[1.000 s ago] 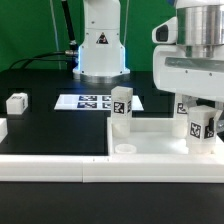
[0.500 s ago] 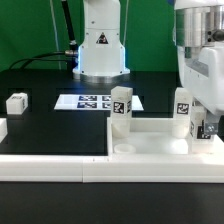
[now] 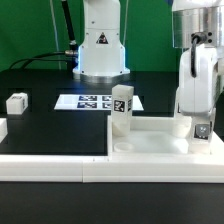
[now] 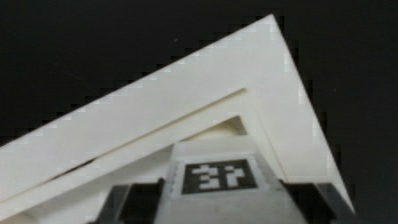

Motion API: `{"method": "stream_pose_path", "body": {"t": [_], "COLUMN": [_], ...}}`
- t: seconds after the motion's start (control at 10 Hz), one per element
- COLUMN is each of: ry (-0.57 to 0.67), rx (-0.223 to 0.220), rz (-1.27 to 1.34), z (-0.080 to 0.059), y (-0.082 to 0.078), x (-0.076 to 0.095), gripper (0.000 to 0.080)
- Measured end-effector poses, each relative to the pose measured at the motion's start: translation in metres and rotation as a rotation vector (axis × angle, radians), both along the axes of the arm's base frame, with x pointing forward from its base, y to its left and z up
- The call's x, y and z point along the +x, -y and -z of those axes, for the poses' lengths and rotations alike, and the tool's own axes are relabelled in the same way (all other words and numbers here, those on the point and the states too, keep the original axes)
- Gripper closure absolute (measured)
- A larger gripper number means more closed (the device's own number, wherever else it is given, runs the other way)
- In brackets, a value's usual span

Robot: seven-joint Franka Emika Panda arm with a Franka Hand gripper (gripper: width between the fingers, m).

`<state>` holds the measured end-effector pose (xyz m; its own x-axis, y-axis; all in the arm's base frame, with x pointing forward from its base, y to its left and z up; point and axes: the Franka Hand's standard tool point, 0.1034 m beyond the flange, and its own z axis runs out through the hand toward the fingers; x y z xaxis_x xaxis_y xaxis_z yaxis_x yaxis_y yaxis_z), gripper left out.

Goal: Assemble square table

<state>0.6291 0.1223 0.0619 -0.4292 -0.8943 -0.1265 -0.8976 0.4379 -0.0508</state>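
Fitting a leg (image 4: 222,176) into the near right corner of the tabletop (image 3: 150,145), which lies at the table's near right corner, appears to be our current step; the gripper (image 3: 201,128) clasps that leg between its fingers. Two other legs already stand upright. Next we judge a screwing turn is needed. Our arm hides the joint, so seating is unclear.

A robotics lab: a white robot base (image 3: 100,45) stands on a black table (image 3: 50,125) with a marker board (image 3: 85,101) at centre, green backdrop (image 3: 30,25) upper left.
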Motion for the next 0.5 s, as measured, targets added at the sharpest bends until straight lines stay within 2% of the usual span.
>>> {"method": "stream_pose_path", "body": {"t": [0.2,0.3,0.4,0.5], "ry": [0.004,0.004,0.004,0.004], "rx": [-0.011,-0.012,-0.012,-0.012], "rz": [-0.016,-0.027,-0.027,-0.028], "z": [-0.0003,0.0000,0.0000,0.0000], "y": [0.0011,0.0008,0.0008,0.0008], "x": [-0.0002,-0.0003,-0.0004,-0.0004], "gripper": [0.0501,0.0346,0.0346,0.0220]}}
